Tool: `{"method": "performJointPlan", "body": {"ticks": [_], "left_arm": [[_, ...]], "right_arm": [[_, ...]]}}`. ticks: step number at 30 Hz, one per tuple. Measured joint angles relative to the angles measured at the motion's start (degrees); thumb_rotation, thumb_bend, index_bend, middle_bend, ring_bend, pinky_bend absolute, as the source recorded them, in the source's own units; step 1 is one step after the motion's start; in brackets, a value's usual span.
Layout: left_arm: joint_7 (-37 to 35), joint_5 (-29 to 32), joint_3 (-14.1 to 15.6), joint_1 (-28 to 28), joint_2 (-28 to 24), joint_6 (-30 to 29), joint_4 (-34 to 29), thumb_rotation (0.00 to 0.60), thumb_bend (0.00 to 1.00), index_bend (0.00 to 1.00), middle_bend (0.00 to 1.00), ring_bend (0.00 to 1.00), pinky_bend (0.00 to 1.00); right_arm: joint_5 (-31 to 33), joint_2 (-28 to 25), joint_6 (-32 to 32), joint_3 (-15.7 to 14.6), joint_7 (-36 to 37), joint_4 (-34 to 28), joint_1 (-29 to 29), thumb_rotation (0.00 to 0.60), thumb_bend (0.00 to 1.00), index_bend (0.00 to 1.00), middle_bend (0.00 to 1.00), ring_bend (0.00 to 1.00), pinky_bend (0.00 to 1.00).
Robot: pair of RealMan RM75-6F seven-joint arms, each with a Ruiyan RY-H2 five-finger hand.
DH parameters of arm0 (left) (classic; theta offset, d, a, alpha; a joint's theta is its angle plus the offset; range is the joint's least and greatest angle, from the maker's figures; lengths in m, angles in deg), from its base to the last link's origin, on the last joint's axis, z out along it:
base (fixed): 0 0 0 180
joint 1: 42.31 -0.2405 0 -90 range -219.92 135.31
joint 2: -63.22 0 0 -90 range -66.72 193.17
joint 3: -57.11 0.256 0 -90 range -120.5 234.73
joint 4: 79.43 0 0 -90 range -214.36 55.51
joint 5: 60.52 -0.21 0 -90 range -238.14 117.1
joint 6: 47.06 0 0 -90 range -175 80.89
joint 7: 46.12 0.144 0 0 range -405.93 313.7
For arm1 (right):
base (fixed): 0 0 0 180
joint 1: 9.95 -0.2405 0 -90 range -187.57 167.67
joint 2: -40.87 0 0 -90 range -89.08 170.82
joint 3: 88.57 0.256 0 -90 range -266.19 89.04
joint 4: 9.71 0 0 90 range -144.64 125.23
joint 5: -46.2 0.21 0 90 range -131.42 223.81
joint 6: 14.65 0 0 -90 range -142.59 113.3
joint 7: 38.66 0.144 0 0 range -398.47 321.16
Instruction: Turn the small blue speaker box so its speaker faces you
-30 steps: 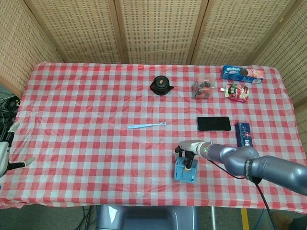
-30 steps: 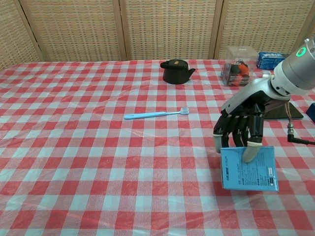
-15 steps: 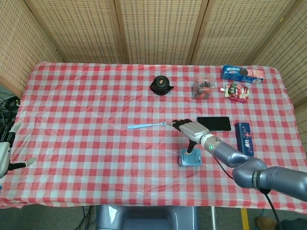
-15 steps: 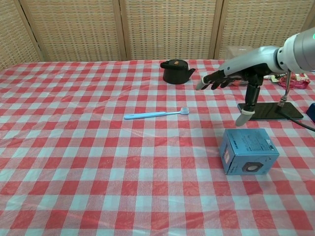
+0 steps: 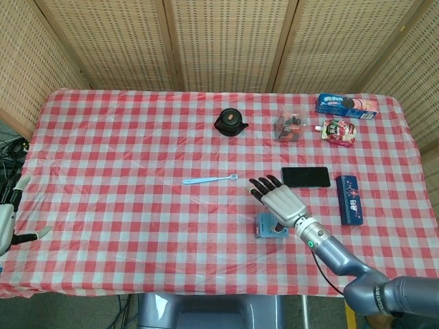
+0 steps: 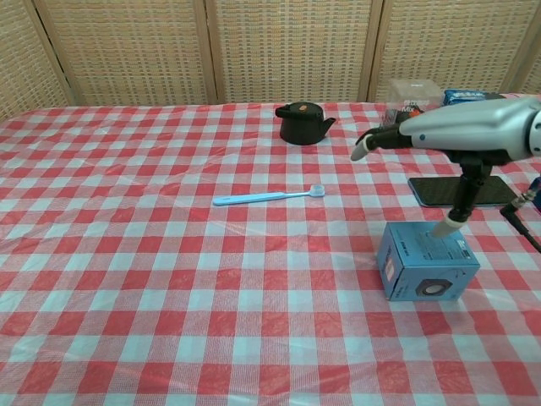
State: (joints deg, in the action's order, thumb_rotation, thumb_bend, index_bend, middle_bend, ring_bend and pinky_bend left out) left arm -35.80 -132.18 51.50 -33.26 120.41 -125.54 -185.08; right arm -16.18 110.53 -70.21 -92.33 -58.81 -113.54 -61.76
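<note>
Blue speaker box [image 6: 426, 270] sits beneath right hand [image 5: 280, 199].

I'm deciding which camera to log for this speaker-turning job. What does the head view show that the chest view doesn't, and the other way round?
Only the head view shows the left hand, open beyond the table's left edge, the dark blue box by the phone, and the red pouch.

Only the chest view shows the blue speaker box's front face with its round speaker grille turned toward the robot.

Both show the right hand, open above the box, the toothbrush, the black teapot and the phone.
</note>
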Motion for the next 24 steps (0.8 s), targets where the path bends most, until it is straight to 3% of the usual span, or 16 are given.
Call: {"method": "performJointPlan", "body": {"ticks": [5,13,21,24], "left_arm": [[0.0,0.1,0.0,0.0,0.0,0.0,0.0,0.6,0.0,0.0,0.0,0.0,0.0],[-0.1,0.2,0.0,0.1,0.0,0.0,0.1,0.6,0.0,0.0,0.0,0.0,0.0],[0.0,0.0,0.1,0.1,0.1,-0.1,0.1,0.6,0.0,0.0,0.0,0.0,0.0],[-0.1,0.0,0.1,0.1,0.1,-0.1,0.1,0.6,0.0,0.0,0.0,0.0,0.0]], "right_arm": [[-0.8,4.1,-4.1,-2.2,-7.4,-0.2,4.2,0.6,0.05,0.15,0.1,0.03,0.08],[-5.1,7.0,-7.1,-3.8,-11.1,1.9,8.0,0.6,0.05,0.16,0.13,0.06,0.13],[-10.0,10.7,-9.4,-3.9,-10.4,9.5,11.5,0.6,0.06,0.3,0.32,0.29,0.33],[-12.6,12.3,-10.7,-3.6,-9.3,12.3,12.9,0.6,0.16,0.38,0.4,0.36,0.41]]}}
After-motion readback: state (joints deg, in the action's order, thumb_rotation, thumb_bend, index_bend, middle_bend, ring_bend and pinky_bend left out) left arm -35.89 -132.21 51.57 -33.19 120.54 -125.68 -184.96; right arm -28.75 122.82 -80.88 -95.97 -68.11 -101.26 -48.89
